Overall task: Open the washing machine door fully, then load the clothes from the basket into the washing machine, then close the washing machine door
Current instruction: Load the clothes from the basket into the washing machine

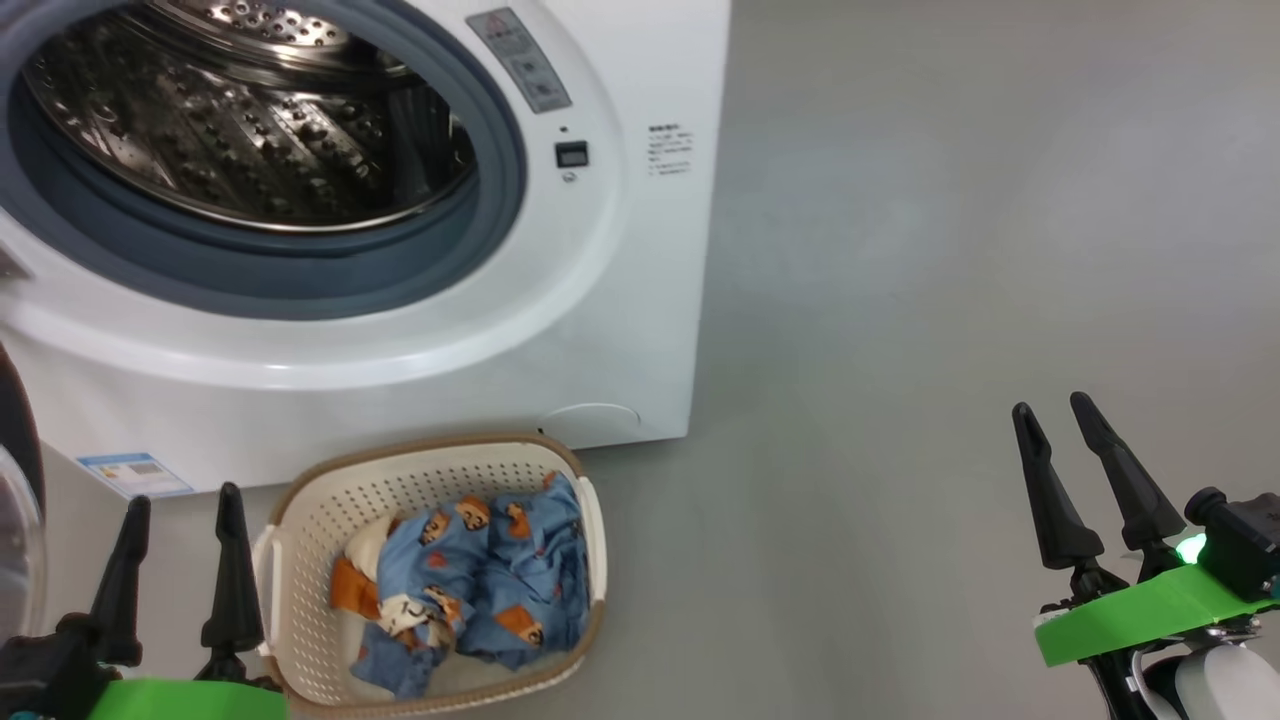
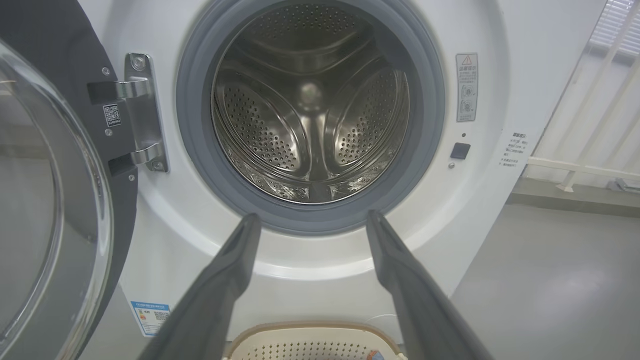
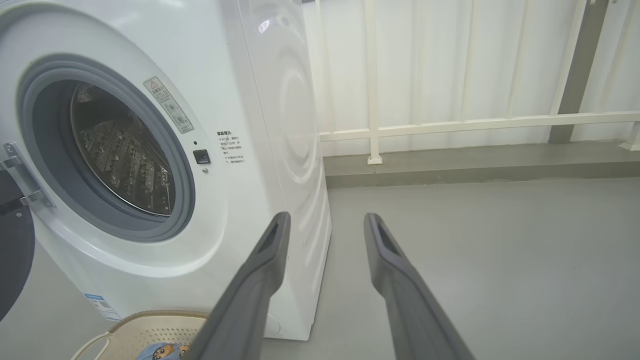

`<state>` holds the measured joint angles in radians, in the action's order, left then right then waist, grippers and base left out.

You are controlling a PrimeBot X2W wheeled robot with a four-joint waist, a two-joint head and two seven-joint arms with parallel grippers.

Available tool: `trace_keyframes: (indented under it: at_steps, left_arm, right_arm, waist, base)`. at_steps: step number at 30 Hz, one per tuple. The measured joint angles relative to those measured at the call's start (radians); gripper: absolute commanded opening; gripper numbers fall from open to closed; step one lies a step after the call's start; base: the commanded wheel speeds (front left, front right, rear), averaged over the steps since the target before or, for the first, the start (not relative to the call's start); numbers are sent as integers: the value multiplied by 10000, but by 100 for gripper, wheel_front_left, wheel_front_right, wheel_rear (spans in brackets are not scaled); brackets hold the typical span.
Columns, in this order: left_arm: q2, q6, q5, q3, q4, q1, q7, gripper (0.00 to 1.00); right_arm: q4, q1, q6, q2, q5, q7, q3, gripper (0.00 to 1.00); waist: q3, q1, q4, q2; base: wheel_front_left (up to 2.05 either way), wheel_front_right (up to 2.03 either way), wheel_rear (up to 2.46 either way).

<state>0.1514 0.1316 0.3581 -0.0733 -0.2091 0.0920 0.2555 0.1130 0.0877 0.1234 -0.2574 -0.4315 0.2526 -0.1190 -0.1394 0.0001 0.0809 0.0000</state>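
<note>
The white washing machine (image 1: 560, 330) stands with its steel drum (image 1: 240, 110) exposed. Its door (image 2: 45, 200) is swung wide open to the left, its glass bowl showing in the left wrist view; an edge of the door (image 1: 15, 520) shows at far left of the head view. On the floor in front sits the cream basket (image 1: 430, 480) holding the light blue clothes (image 1: 480, 580) with bear prints. My left gripper (image 1: 180, 505) is open just left of the basket, pointing at the drum (image 2: 310, 110). My right gripper (image 1: 1055, 410) is open well to the right, over bare floor.
Grey floor (image 1: 950, 250) stretches to the right of the machine. A white railing (image 3: 450, 122) on a low grey kerb runs behind it. The open door's hinge (image 2: 142, 115) sits left of the drum opening.
</note>
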Motion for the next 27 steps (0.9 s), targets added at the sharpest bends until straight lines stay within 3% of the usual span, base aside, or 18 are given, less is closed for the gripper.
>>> trace_keyframes:
  at_steps: [5,10,18,27]
  left_arm:
    - [6,0,-186,6,82,2,0,100]
    - [-113,0,-234,100,115,2,0,100]
    - [-192,0,-234,424,-476,8,-2,100]
    - [-416,0,-439,1018,-2591,791,-4,100]
  right_arm:
    - [0,2,0,23,0,0,-13,79]
    - [0,2,0,25,-2,0,-6,100]
    - [-33,12,0,50,-2,0,29,100]
    - [-199,478,0,261,2,0,40,100]
  waist:
    - [-44,0,5,-1]
    - [-83,0,3,0]
    - [-340,-1,0,0]
    - [-1098,-1,74,0]
  base:
    - [61,-138,77]
    - [27,-36,9]
    - [0,0,0]
    - [0,0,0]
